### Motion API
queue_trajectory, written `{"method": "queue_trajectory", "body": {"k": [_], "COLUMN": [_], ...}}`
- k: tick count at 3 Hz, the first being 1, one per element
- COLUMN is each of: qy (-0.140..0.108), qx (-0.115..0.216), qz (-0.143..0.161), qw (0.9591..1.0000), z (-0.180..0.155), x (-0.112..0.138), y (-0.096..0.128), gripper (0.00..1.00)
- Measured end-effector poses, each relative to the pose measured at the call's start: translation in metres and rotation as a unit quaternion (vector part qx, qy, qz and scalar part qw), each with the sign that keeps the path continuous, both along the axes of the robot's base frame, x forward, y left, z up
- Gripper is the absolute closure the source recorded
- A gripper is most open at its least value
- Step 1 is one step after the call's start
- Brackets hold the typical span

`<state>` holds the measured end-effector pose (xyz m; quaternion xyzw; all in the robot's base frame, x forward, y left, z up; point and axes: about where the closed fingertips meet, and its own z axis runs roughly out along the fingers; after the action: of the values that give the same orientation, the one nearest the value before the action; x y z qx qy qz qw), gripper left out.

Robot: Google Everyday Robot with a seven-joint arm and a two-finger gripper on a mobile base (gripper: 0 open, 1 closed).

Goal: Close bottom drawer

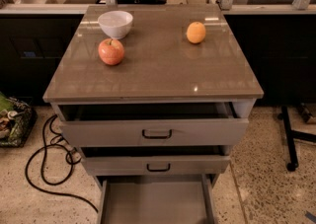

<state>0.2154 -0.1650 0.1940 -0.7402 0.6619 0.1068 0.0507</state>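
The bottom drawer (154, 202) is the lowest and narrowest of the cabinet's three grey drawers. It is pulled far out, its plain grey tray shows empty, and its front and handle are cut off by the lower edge of the view. Above it the middle drawer (157, 165) and the widest top drawer (156, 131) are each pulled out a little, both with black loop handles. My gripper is not in view.
On the cabinet top (163, 70) stand a white bowl (115, 23), a red apple (111, 52) and an orange (196, 32). A black cable (47, 161) loops on the floor at left beside a bag (12, 119). A black stand leg (289, 136) is at right.
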Motion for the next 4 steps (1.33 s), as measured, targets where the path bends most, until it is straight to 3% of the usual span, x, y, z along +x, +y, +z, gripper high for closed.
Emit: {"method": "queue_trajectory", "body": {"k": [1,2,4], "qy": [0.003,0.006,0.001], "qx": [0.033,0.044,0.039], "qz": [0.005,0.005,0.005], "qw": [0.9994,0.999,0.9992], "z": [-0.026,-0.041,-0.063], "x": [0.001,-0.003,-0.015], "y": [0.015,0.021,0.032], "gripper": [1.0,1.0,1.0]}}
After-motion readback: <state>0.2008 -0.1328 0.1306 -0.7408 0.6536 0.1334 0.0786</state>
